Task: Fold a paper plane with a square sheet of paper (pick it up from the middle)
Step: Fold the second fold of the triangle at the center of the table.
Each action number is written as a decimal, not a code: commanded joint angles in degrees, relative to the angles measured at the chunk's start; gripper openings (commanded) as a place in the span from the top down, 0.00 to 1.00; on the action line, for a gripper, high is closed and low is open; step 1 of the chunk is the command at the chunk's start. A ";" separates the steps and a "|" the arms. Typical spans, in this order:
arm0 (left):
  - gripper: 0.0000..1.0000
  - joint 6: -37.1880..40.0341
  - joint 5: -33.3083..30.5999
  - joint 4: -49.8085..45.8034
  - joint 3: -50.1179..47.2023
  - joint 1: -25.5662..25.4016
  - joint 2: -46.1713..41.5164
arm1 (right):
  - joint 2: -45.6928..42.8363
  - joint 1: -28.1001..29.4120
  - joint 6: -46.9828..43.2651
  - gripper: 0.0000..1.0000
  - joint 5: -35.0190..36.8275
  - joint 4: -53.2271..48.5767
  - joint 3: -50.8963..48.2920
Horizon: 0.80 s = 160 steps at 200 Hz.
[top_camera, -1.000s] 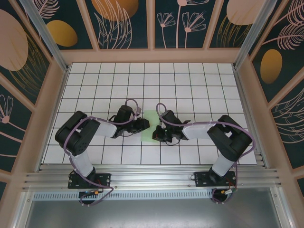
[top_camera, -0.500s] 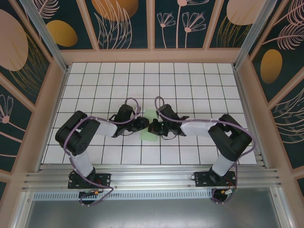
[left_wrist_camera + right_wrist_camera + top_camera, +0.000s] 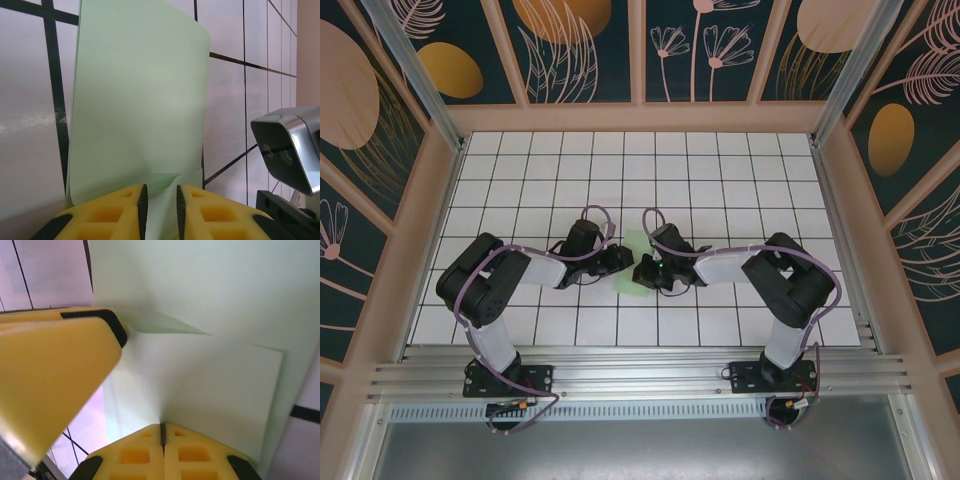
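The square sheet of paper (image 3: 636,242), pale green, lies mid-table between my two grippers with its right part lifted and curled over to the left. My right gripper (image 3: 646,272) is shut on the sheet's edge (image 3: 210,380), and the paper rises straight from the closed jaws (image 3: 162,432). My left gripper (image 3: 619,262) rests low on the sheet (image 3: 140,100), its jaws (image 3: 160,205) a narrow gap apart with a folded flap running between them. One left finger (image 3: 55,370) leans on the paper in the right wrist view. A paper plane is out of view.
The white grid table (image 3: 720,170) stretches around the paper. Pink frame walls (image 3: 640,118) close the back and sides. The right wrist's silver camera housing (image 3: 292,145) hangs close beside the left gripper. An aluminium rail (image 3: 640,378) runs along the near edge.
My right gripper has travelled left toward the left gripper, carrying the sheet's right edge over, so less of the paper lies flat. The left gripper has hardly moved.
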 commanded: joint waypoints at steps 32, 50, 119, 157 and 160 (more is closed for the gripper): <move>0.77 0.17 -4.33 -6.14 -0.06 -0.29 2.50 | -5.68 0.23 -0.02 0.90 -2.34 -3.93 -5.33; 0.77 0.13 -4.34 -6.22 0.09 -0.33 2.89 | -6.28 0.40 0.66 0.90 -2.96 -3.56 -7.06; 0.76 0.15 -2.99 -5.88 0.34 -0.33 2.23 | -10.35 1.28 1.50 0.89 -1.40 -3.58 -10.71; 0.74 0.48 -1.14 -5.85 1.57 -0.30 -0.04 | -11.96 1.33 0.12 0.89 -0.57 -1.95 -6.27; 0.74 0.52 -1.20 -5.94 1.70 -0.33 -0.10 | -11.88 1.30 0.09 0.89 -0.47 -1.62 -5.93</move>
